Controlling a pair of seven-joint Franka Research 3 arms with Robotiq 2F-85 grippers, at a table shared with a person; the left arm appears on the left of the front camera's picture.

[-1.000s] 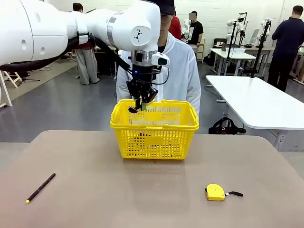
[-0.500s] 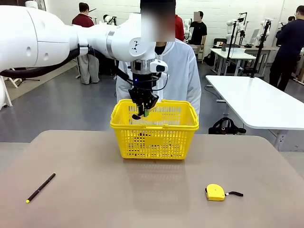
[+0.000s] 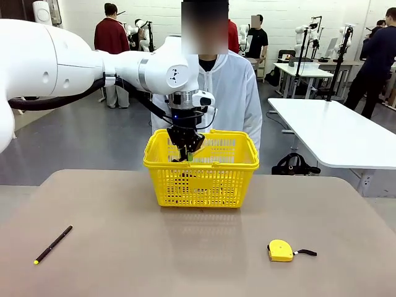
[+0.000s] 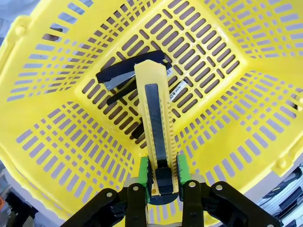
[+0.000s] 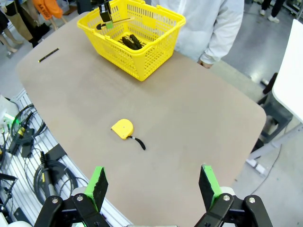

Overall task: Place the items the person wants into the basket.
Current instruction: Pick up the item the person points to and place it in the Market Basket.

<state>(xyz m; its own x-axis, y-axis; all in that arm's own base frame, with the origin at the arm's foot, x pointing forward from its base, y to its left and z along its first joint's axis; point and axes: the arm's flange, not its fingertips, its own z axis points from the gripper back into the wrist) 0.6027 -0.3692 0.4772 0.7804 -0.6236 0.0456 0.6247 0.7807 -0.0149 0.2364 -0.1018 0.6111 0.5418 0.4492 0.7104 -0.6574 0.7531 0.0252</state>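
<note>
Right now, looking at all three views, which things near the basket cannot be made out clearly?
- Front view: the utility knife in the left gripper is hidden behind the basket wall and the gripper body.
- Left wrist view: the knife covers part of the marker pen on the basket floor; its printed label is too small to read.
- Right wrist view: the basket's contents are small dark shapes, impossible to identify.
- Right wrist view: the thin black pen is too small for detail.

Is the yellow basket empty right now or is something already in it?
Not empty: a white-barrelled marker pen lies on the yellow lattice basket's floor.
</note>
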